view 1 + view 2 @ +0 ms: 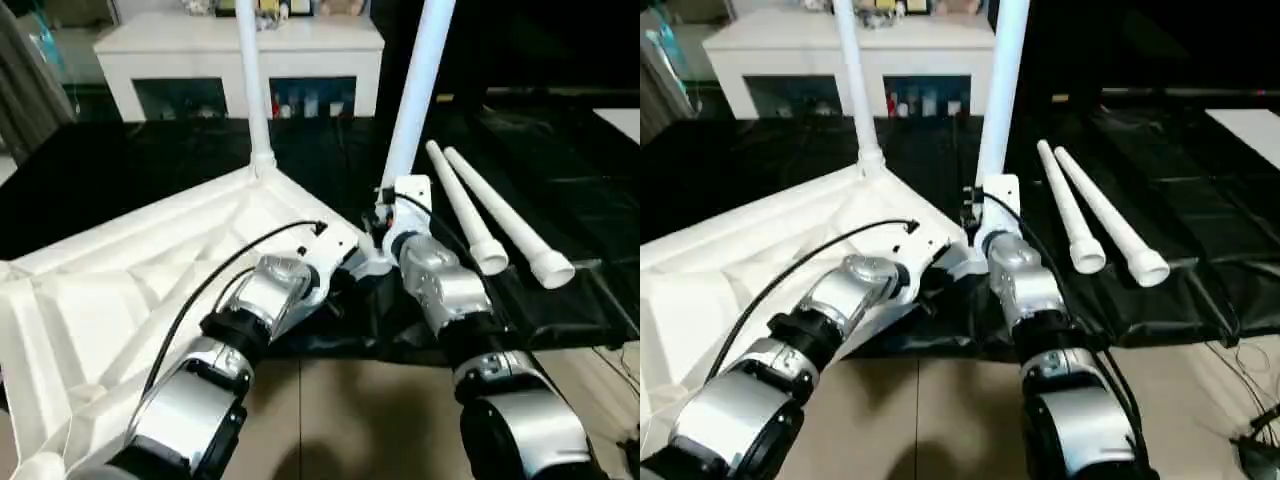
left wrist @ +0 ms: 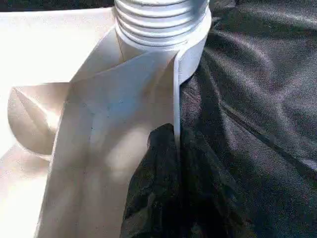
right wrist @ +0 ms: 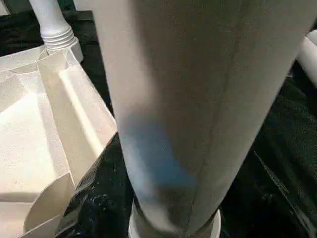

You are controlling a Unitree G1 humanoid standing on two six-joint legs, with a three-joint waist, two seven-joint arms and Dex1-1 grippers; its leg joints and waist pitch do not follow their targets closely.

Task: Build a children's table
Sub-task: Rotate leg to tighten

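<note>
Forearms: my two silver arms reach forward from the near edge of the black-draped work table (image 1: 560, 200), converging on the near right corner of the inverted tabletop (image 1: 120, 290).
Left gripper (image 2: 171, 148): black fingers pressed together on the thin rim wall of the tabletop, just below the corner socket (image 2: 190, 54).
Right gripper (image 1: 392, 222): set around the lower part of the near leg (image 1: 415, 90), jaws about half spread; I judge it is holding the tube, though the fingers themselves are hard to make out.
Tabletop: lies ribbed side up on the cloth, toward the table's left side.
Far leg (image 1: 250, 80): standing upright in the far corner socket, apparently seated.
Near leg: upright in its socket; threads show above the collar in the left wrist view, so I judge it not fully home.
Spare legs (image 1: 500, 225): two lie side by side on the cloth, near the right edge.
Progress: roughly half; two legs remain.
Hidden: both upright legs are cut off at the top; the tabletop's left corners run out of view.
Background: white cabinet (image 1: 240, 50) behind the table.
</note>
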